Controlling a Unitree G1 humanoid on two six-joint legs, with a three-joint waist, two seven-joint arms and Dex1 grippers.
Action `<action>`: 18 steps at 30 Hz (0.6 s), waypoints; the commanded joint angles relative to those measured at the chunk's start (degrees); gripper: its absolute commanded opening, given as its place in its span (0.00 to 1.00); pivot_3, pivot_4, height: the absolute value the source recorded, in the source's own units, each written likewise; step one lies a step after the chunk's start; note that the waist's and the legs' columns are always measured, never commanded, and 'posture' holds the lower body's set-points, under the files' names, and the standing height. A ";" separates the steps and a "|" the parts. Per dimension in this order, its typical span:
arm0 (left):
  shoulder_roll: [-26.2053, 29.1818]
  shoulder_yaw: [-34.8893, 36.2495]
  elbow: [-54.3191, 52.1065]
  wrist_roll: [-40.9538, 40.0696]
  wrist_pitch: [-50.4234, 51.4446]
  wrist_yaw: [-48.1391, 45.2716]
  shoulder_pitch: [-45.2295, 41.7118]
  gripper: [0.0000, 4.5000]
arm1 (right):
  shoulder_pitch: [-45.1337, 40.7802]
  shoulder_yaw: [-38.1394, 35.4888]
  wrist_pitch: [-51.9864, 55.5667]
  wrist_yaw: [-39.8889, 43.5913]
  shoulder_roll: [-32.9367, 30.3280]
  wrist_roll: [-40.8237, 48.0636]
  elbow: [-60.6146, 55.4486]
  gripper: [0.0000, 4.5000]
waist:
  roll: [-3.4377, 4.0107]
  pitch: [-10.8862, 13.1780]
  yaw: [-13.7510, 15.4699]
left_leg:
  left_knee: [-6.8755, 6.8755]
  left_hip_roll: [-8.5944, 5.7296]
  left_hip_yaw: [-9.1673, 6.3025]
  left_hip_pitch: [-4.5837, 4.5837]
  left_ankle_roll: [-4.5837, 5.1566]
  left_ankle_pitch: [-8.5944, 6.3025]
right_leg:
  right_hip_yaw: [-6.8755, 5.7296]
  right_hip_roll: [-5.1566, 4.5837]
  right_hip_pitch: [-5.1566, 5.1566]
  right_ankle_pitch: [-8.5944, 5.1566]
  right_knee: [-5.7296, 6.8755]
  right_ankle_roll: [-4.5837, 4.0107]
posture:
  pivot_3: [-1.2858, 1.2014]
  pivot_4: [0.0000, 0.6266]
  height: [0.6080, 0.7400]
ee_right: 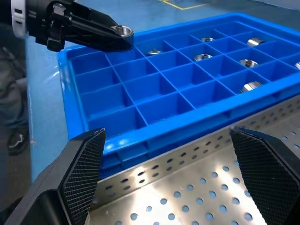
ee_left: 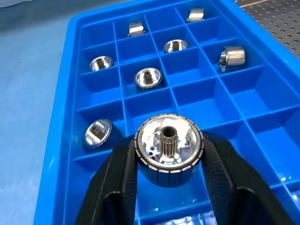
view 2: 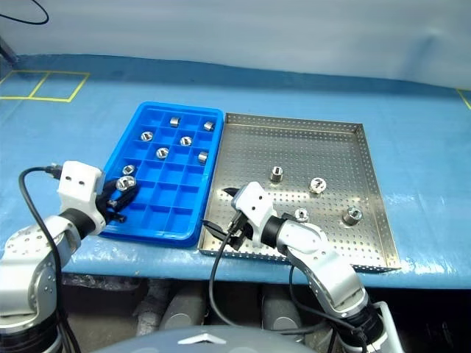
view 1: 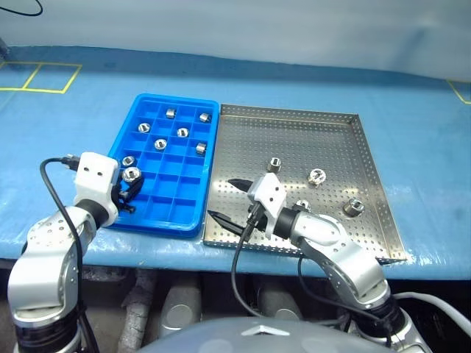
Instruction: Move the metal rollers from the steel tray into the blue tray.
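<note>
Seven small shiny silver metal rollers (view 1: 160,144) already lie in the bright blue plastic cell tray (view 1: 147,217). Beside it, the perforated steel tray (view 1: 294,121) keeps four. Above the blue tray's near-left cells, the left gripper (ee_left: 168,180) clamps one more roller (ee_left: 168,149); the right gripper (view 1: 229,198) is wide open, empty.

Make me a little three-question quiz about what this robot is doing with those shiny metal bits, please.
1. True or false: the left claw is empty.
2. How many metal rollers lie on the steel tray?
A. two
B. four
C. seven
3. Fill in: the right claw is open above the ____ tray's near left corner.

Key
1. False: it is shut on a roller over the blue tray.
2. B. Four lie there; seven more sit in the blue tray's cells.
3. Steel.
</note>
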 commanded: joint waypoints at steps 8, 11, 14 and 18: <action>-4.23 6.68 -8.29 0.49 3.00 6.65 8.25 0.38 | -4.35 2.14 -3.01 4.65 1.41 0.51 3.44 1.00 | 0.00 0.01 3.40 | -0.05 0.01 -0.10 0.00 -0.01 0.00 | -0.11 -0.01 0.01 -0.19 -0.02 -0.35 | 0.66 0.24 1.00; -4.91 6.17 -7.51 0.41 2.60 8.11 7.96 0.38 | -4.33 2.21 -3.02 5.01 1.58 0.44 3.68 1.00 | -0.03 0.00 4.01 | -0.03 0.01 -0.12 0.00 -0.02 0.01 | -0.13 -0.02 0.04 -0.21 -0.02 -0.38 | 0.66 0.24 1.00; -5.19 5.22 -6.25 0.14 2.09 9.10 6.28 0.38 | -4.20 2.23 -3.01 5.07 1.71 0.31 3.70 1.00 | -0.04 0.01 4.26 | -0.03 0.00 -0.09 0.00 -0.03 0.01 | -0.12 -0.04 0.03 -0.22 -0.02 -0.38 | 0.66 0.24 1.00; -4.95 4.17 -4.63 -0.10 2.44 10.03 3.63 0.38 | -3.63 2.00 -2.85 4.38 1.77 0.05 3.21 1.00 | -0.04 0.00 4.55 | -0.04 0.01 -0.11 -0.01 -0.03 0.01 | -0.14 0.00 0.01 -0.22 -0.02 -0.39 | 0.65 0.24 1.00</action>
